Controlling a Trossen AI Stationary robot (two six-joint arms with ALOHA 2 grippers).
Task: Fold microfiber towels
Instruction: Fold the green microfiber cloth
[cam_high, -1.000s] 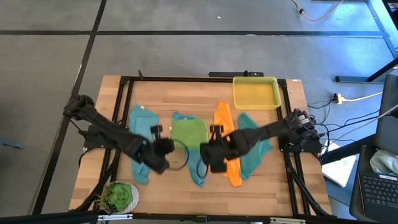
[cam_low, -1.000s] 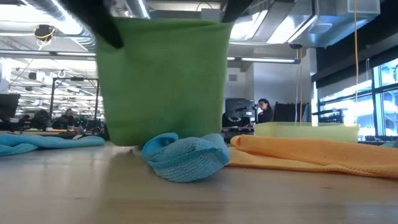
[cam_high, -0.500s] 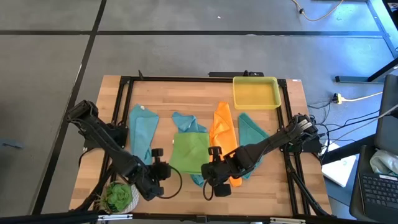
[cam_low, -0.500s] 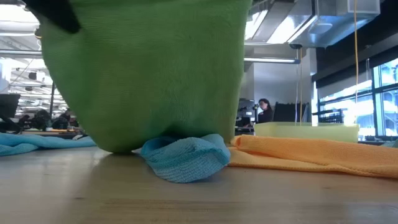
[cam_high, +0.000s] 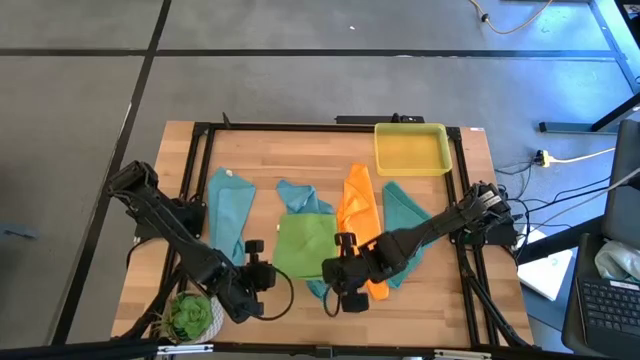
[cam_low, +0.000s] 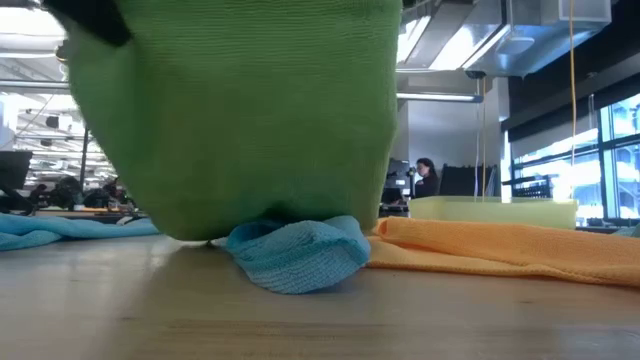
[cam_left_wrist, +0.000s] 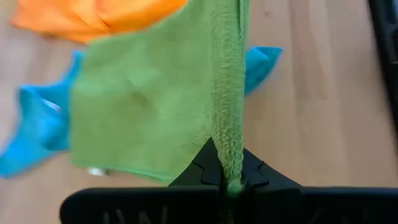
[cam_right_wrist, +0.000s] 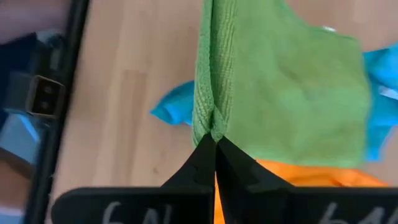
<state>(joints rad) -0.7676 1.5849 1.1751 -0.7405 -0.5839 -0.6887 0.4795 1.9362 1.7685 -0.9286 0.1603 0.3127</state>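
The lime green towel (cam_high: 305, 245) is held up by its near edge between my two shut grippers. My left gripper (cam_high: 268, 278) has its near left corner and my right gripper (cam_high: 335, 278) its near right corner. In the low view the green towel (cam_low: 240, 120) hangs as a wide sheet, and its lower part trails onto a crumpled blue towel (cam_low: 298, 255) and the table. An orange towel (cam_high: 360, 212) lies to the right of it. A teal towel (cam_high: 405, 232) lies farther right and a light blue towel (cam_high: 228, 210) to the left, all flat on the table. My left gripper pinches the green towel's bunched edge at the near left corner (cam_left_wrist: 231, 168) between its two fingers, slanting down. The edge runs from the fingers as a raised ridge toward the other gripper. One layer or several, I cannot tell. The cloth slopes down onto the table. My right gripper pinches the green towel's bunched edge at the near right corner (cam_right_wrist: 210, 127) between its two fingers, slanting down. Two ridges of cloth meet at the fingertips, so it looks like a fold. The corner is lifted and the cloth falls away toward the blue and orange towels.
A yellow tray (cam_high: 410, 148) stands at the far right of the table. A small green plant (cam_high: 190, 315) sits at the near left corner. Black frame rails (cam_high: 195, 180) run along the table's sides. Bare wood shows along the near edge (cam_high: 300, 325).
Both grippers have gone toward the table's near edge and a little down, tipping more steeply, and are moving now. They stay shut on the green towel. It has been drawn toward the near edge over the blue towel, its lower part now trailing on the table.
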